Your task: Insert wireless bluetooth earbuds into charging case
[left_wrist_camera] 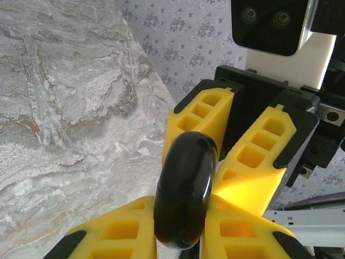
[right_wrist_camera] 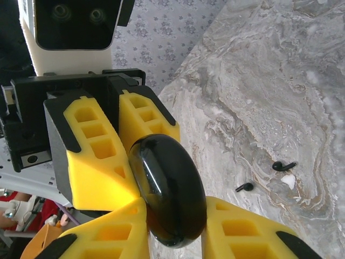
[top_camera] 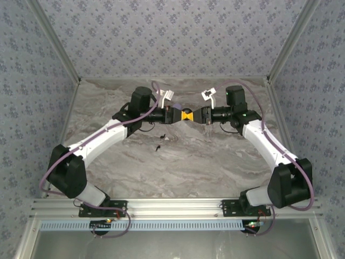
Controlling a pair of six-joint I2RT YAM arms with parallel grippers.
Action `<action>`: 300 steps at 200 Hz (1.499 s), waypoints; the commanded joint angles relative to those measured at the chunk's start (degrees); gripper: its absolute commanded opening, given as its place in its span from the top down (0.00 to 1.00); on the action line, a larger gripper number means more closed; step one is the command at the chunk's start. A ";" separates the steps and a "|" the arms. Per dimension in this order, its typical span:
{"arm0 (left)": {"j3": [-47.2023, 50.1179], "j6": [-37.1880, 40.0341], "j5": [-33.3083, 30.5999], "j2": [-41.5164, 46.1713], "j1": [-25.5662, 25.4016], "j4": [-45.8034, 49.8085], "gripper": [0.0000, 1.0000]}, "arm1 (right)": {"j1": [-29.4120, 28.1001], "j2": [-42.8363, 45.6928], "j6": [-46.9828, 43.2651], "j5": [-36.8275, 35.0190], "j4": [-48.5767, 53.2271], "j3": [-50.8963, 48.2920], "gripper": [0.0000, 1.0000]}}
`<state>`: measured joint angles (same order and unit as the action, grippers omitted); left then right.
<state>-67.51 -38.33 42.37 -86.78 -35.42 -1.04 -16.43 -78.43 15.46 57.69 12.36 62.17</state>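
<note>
Your grey marbled counter point(top_camera: 215, 162) spreads wide below, and above its middle your two end effectors meet tip to tip. Your left end effector point(left_wrist_camera: 180, 216) is nearly closed, its yellow fingers point(left_wrist_camera: 124, 232) pinching the charging case point(left_wrist_camera: 186, 172) across its thin side. Your right end effector point(right_wrist_camera: 173, 218) stands about as narrow, with a finger against either flank of the same case. Whether it truly presses or merely brushes, you cannot tell from these angles. The case is a glossy black puck with rounded edges, held on edge in the air. The earbuds point(right_wrist_camera: 284, 165), two tiny black stemmed pieces, lie near each other on the counter, apart from the case.
</note>
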 commanded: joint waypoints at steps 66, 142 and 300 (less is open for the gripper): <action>-0.43 2.91 -5.75 1.44 -0.15 3.41 0.86 | 0.93 3.68 -1.42 0.15 2.40 1.42 0.57; -0.34 4.09 -2.05 1.92 -0.12 2.41 0.85 | 1.44 2.66 -4.00 2.66 4.54 2.68 0.56; -0.96 9.56 4.41 3.97 -0.22 5.29 0.86 | 1.57 0.31 -8.09 3.62 9.00 5.40 0.48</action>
<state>-67.57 -31.00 44.47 -84.71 -35.42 3.36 -15.11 -77.49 9.74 59.40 18.83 64.95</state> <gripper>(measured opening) 0.169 0.524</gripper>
